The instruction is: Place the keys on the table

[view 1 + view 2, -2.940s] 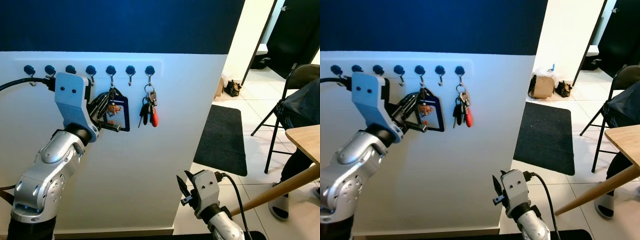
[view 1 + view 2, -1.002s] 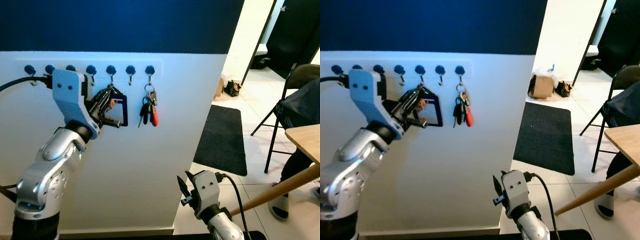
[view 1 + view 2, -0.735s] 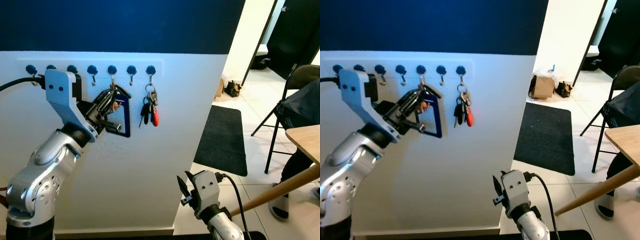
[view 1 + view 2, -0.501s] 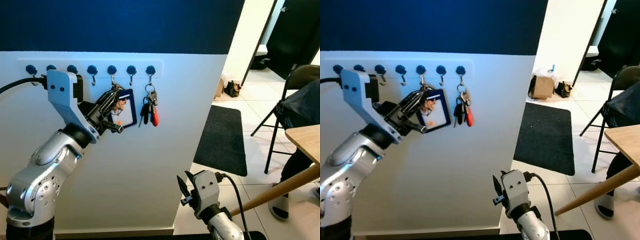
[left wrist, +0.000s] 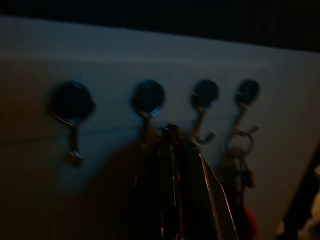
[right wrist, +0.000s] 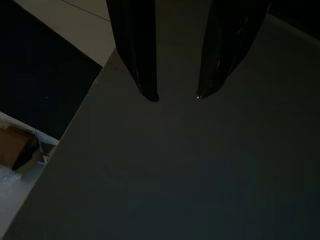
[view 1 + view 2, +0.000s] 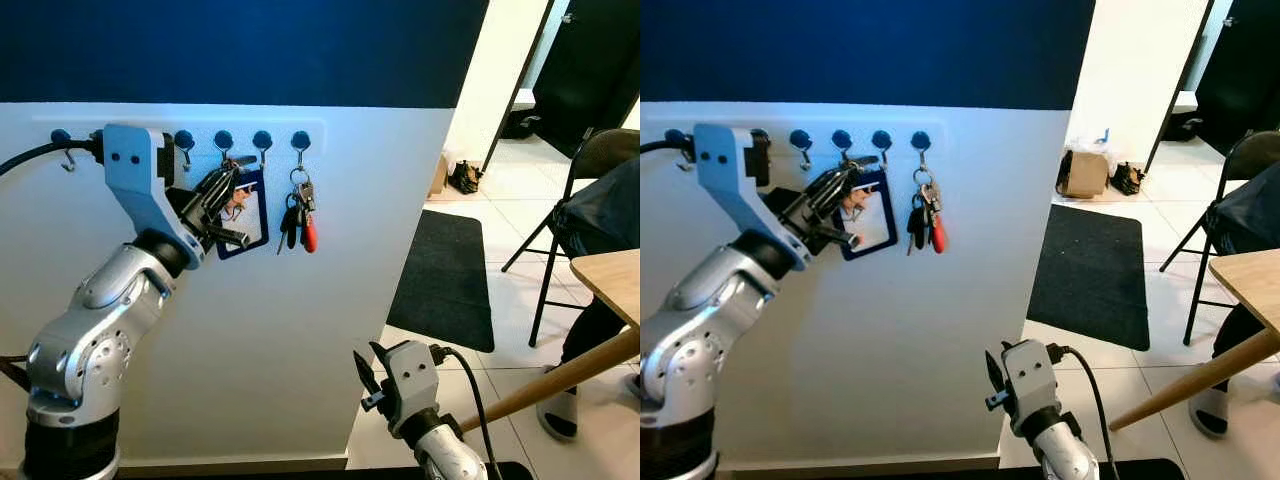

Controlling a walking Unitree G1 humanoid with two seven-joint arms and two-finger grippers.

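We have our left arm raised to the white wall, and our left gripper (image 7: 222,190) sits just under the row of dark hooks (image 7: 262,139) that runs along the wall's upper edge, below the navy band. Its two black fingers (image 5: 172,200) are pressed together on the top of a key bunch with a blue-framed card holder (image 7: 245,213), pinching it near its ring; the holder hangs tilted just beside our fingers, close against the wall. We cannot tell from these views whether its ring is on or off the hook above it.

A second set of keys (image 7: 299,215), with black heads and a red tag, hangs from the hook nearest the wall's right end (image 7: 921,141), just beside the card holder and apart from our gripper. In the dim left wrist view we see four round hook heads in a line, with the dark key bunch (image 5: 239,165) dangling from the last one.

Our right gripper (image 6: 177,96) hangs low by the wall's corner, idle, with its fingers spread and nothing between them.

The wooden table (image 7: 612,280) shows at the right edge of the scene, well apart from the wall. A black folding chair (image 7: 590,165) stands behind it, and a dark floor mat (image 7: 447,275) lies on the tiles between wall and chair.
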